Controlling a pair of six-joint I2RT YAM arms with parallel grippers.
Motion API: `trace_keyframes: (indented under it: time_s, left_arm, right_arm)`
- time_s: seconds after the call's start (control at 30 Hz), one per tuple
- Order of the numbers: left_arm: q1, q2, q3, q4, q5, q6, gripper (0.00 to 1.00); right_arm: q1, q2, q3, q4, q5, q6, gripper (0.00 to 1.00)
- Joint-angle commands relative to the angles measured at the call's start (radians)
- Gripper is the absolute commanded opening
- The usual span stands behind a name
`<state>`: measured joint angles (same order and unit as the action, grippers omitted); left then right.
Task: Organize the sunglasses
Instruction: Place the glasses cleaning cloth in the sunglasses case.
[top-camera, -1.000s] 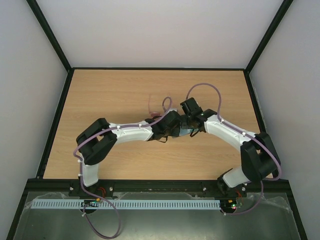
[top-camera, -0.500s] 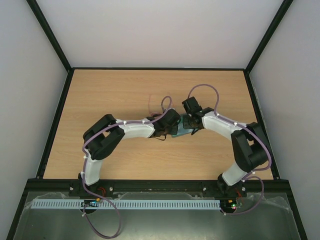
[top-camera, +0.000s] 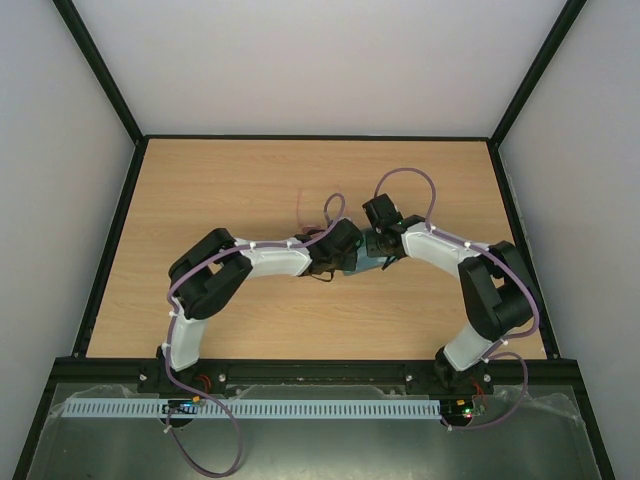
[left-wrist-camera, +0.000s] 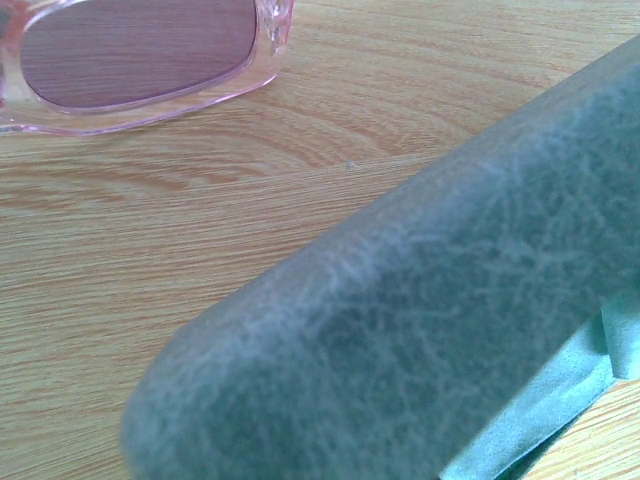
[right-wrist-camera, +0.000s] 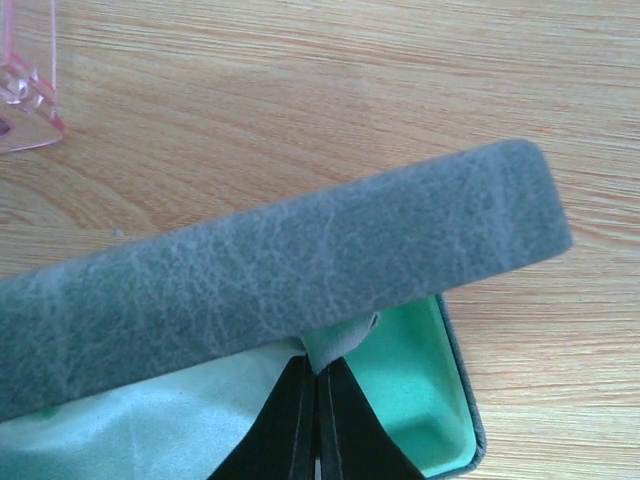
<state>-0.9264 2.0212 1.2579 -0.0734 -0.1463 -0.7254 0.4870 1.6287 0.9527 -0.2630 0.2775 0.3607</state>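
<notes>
Meeting at case (right-wrist-camera: 280, 270), mid-counter (top-camera: 220, 180): right pincer (right-wrist-camera: 318, 388) pressed closed, tips at small fold under lid; left pincer (top-camera: 347, 262) closed too, grip unclear. Pale cloth (right-wrist-camera: 140, 430) inside case. Just beyond, apart from case: sunglasses (left-wrist-camera: 140, 60) lying loose on wood. Likely light, thin plastic, slick lenses, fragile temples. Pinch frame rim or bridge, gently.

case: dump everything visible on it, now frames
The case is oblong with rounded ends, skinned in blue-grey material like worn suede, veined with pale creases. It is open: the lid stands raised over a mint-green lined base holding a pale cloth. It rests on the wooden table, between the two wrists. The shut right gripper reaches under the lid, tips at a small fold, lining or cloth I cannot tell.
</notes>
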Motion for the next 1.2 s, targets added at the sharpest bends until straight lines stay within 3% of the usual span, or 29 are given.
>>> trace_keyframes:
  time_s: [0.0, 0.77, 1.03, 1.17]
  left_arm:
    - [-0.003, -0.022, -0.002, -0.002, -0.006, -0.008, 0.02]
    - [-0.011, -0.022, -0.012, -0.045, -0.053, -0.024, 0.03]
    - [-0.016, -0.042, -0.021, -0.055, -0.059, -0.026, 0.16]
    - [-0.02, -0.05, -0.025, -0.059, -0.064, -0.027, 0.17]
  right_arm:
    - [-0.004, 0.03, 0.032, -0.032, 0.053, -0.024, 0.01]
    - [-0.002, 0.049, 0.027, -0.021, 0.027, -0.022, 0.01]
    - [-0.002, 0.045, 0.023, -0.02, 0.029, -0.022, 0.01]
    - [-0.002, 0.045, 0.024, -0.018, 0.026, -0.021, 0.01]
